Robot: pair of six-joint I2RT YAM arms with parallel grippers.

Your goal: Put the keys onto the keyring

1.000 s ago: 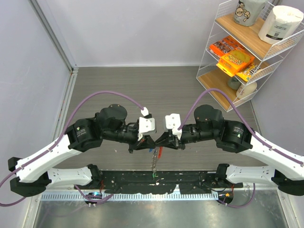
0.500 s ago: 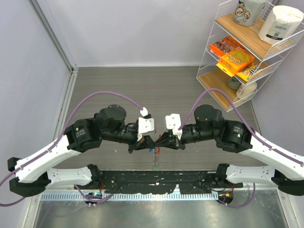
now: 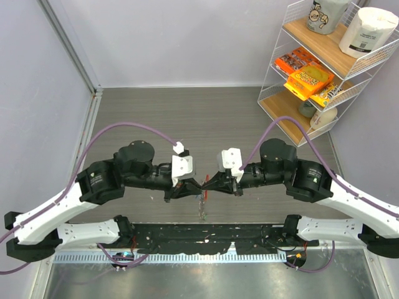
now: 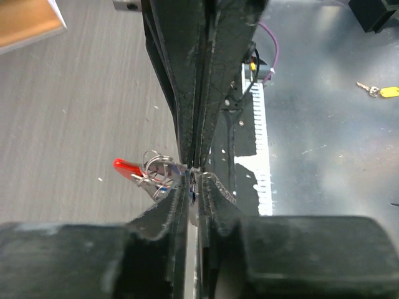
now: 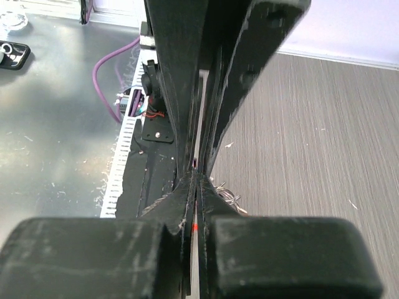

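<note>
Left gripper [image 3: 197,185] and right gripper [image 3: 207,184] tip to tip at centre frame, right jaws pressed together, left just opening. Keyring [image 3: 203,202] dangling just below. Hold firm, avoid twisting, feed any key gently along the ring.

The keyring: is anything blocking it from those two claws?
Nothing visible does. The left gripper and right gripper meet tip to tip, the right shut and the left just opening, with the keyring right at their fingertips.
</note>
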